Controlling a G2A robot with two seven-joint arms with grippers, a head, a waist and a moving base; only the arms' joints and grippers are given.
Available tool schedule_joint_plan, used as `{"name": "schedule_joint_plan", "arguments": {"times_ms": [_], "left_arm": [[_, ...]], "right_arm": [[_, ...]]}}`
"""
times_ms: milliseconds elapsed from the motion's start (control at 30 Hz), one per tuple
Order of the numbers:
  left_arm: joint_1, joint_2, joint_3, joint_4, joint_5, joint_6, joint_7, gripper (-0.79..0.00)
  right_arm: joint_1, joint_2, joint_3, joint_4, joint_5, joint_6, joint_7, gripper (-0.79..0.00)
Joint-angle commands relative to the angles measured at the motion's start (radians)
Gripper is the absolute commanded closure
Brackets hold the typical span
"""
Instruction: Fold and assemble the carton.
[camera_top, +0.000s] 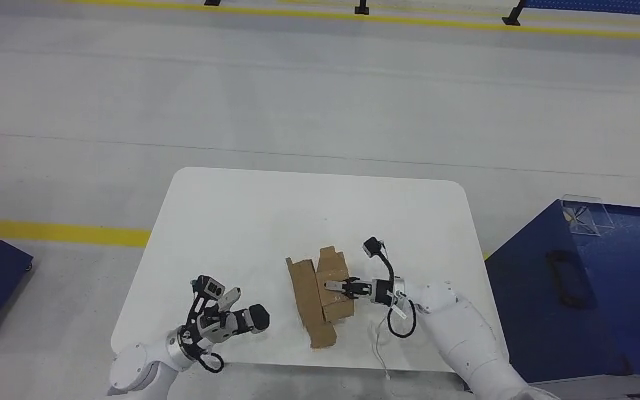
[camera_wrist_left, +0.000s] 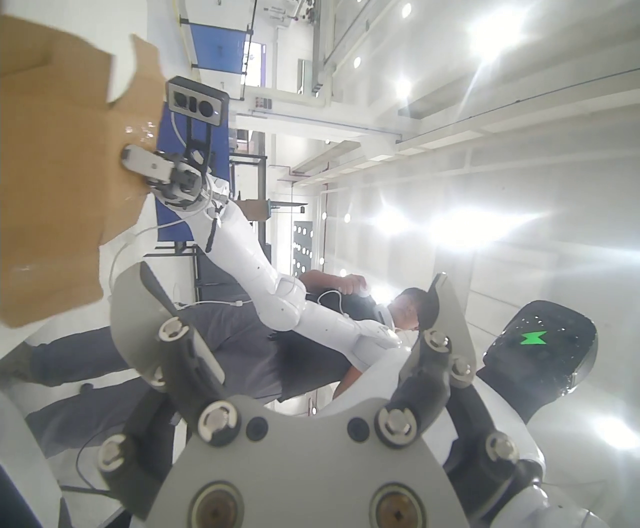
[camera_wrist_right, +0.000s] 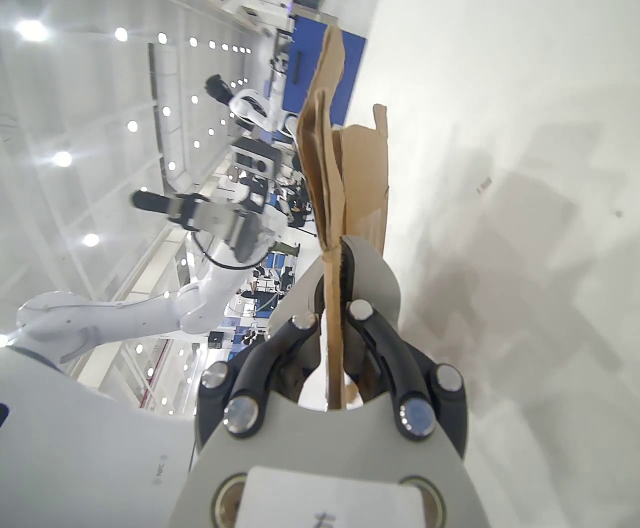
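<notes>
A flattened brown carton (camera_top: 320, 295) is held up above the front middle of the white table (camera_top: 250, 220), with some flaps raised. My right gripper (camera_top: 345, 288) is at the carton's right side and is shut on a flap edge. In the right wrist view the gripper (camera_wrist_right: 334, 255) pinches the thin cardboard (camera_wrist_right: 325, 165), which stands edge-on. My left gripper (camera_top: 222, 296) hovers left of the carton, apart from it, with open fingers. The left wrist view shows its fingers (camera_wrist_left: 145, 310) spread wide with nothing between them. The carton (camera_wrist_left: 60, 175) is farther off there, with the right gripper (camera_wrist_left: 145, 165) on it.
A blue cabinet (camera_top: 570, 290) stands right of the table, with a clear stand (camera_top: 585, 212) on top. A white cable (camera_top: 380, 350) trails near the front table edge below the right arm. The table's back half is bare.
</notes>
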Motion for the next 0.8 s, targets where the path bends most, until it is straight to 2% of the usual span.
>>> {"name": "schedule_joint_plan", "arguments": {"times_ms": [0, 167, 267, 333, 500, 767], "left_arm": [[-0.012, -0.003, 0.014, 0.026, -0.013, 0.023, 0.008, -0.785], [-0.037, -0.008, 0.066, 0.056, 0.071, 0.035, 0.033, -0.785], [-0.037, -0.008, 0.066, 0.056, 0.071, 0.035, 0.033, -0.785], [-0.037, -0.008, 0.066, 0.056, 0.071, 0.035, 0.033, -0.785], [-0.037, -0.008, 0.066, 0.056, 0.071, 0.035, 0.033, -0.785], [-0.037, -0.008, 0.066, 0.056, 0.071, 0.035, 0.033, -0.785]], "right_arm": [[-0.042, 0.031, 0.068, -0.180, 0.039, 0.024, 0.021, 0.000], [-0.221, 0.101, 0.284, -0.688, 0.073, 0.158, 0.068, 0.000], [-0.301, 0.119, 0.372, -0.947, 0.078, 0.262, 0.048, 0.000], [-0.324, 0.125, 0.404, -1.068, 0.093, 0.309, 0.033, 0.000], [-0.340, 0.130, 0.427, -1.206, 0.099, 0.348, -0.017, 0.000], [-0.340, 0.131, 0.428, -1.216, 0.087, 0.349, -0.030, 0.000]]}}
